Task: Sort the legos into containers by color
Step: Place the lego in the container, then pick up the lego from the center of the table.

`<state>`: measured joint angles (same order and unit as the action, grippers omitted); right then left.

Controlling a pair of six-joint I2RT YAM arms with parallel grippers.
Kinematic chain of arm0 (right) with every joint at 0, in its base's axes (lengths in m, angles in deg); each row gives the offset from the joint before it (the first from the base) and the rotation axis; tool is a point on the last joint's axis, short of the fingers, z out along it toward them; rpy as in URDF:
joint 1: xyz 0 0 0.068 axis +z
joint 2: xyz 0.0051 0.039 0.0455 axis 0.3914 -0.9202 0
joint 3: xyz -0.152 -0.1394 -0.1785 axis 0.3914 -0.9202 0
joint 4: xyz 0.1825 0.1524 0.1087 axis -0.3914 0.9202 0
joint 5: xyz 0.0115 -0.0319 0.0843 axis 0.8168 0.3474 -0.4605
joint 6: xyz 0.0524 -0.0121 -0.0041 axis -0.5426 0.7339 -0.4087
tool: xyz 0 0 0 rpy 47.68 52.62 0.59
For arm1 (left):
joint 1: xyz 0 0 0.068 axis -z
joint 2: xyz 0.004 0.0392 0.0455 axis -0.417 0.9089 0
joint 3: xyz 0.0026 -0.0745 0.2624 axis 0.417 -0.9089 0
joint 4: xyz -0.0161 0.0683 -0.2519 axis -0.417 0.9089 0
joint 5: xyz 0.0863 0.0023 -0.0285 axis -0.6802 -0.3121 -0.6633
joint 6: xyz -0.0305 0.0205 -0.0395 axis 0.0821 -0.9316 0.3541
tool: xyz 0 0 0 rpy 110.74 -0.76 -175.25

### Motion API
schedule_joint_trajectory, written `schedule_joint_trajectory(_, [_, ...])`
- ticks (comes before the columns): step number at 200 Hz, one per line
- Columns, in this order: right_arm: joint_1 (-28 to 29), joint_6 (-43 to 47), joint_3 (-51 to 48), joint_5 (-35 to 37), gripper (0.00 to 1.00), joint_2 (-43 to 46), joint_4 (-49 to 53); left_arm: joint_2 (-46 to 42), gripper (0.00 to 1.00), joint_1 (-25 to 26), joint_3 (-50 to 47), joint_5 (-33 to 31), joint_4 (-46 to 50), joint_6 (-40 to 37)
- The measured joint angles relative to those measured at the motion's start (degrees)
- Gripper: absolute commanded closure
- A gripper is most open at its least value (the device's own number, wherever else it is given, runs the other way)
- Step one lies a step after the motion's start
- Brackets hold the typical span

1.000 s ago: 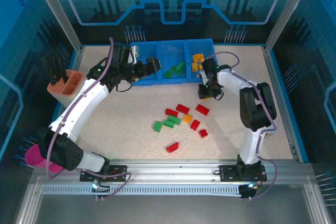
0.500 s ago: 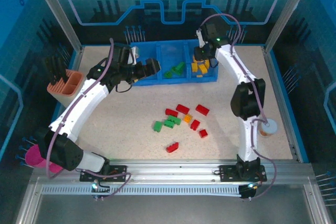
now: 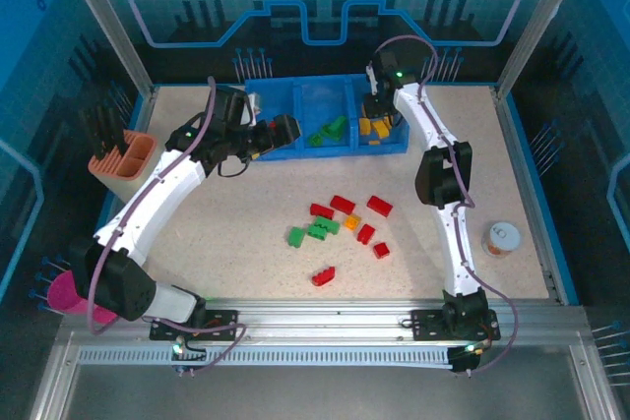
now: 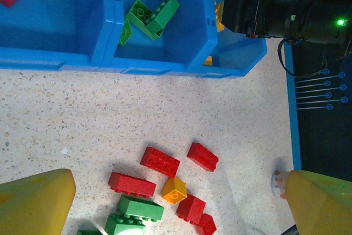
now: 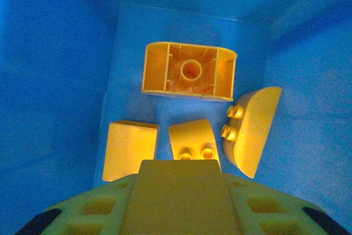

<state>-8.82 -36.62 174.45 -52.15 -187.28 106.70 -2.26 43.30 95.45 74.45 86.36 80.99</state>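
While the right gripper is pinching an orange-yellow brick inside the right compartment of the tray, the left gripper is hovering spread wide near the tray's left end. Red and green legos are lying loose on the bench.

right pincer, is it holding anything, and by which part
A yellow brick, pinched by its two opposite sides in the right pincer, above the blue tray.

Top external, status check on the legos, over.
Left tool open, near tray. Right tool shut on yellow brick over yellow compartment. Legos loose on table. No obstruction seen.
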Motion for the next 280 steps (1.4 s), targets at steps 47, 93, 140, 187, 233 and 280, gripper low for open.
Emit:
schedule_joint_trajectory(47, [0.0,0.0,-5.0,-0.1,0.58,0.3,-0.5,0.0,0.01,0.0,0.0,0.1,-0.1,1.1])
schedule_joint_trajectory(93, [0.0,0.1,-10.0,-0.2,0.56,3.7,-1.4,0.0,0.01,0.0,-0.1,0.1,-0.2,1.1])
schedule_joint_trajectory(140, [0.2,0.9,-19.5,-0.6,0.5,15.1,-3.3,-0.5,0.01,0.0,-0.1,0.1,-0.2,1.1])
schedule_joint_trajectory(187, [6.7,4.0,-41.3,-1.3,0.36,36.6,-7.3,-1.5,0.01,0.0,-0.1,-0.5,-0.2,1.0])
schedule_joint_trajectory(233, [18.0,-0.1,-60.7,-4.6,0.33,46.0,-8.9,-1.6,0.01,0.0,0.0,-1.0,0.2,0.3])
schedule_joint_trajectory(280, [22.5,-5.3,-72.7,-6.2,0.36,46.1,-9.5,-1.6,0.01,0.0,0.0,-1.1,0.5,-0.9])
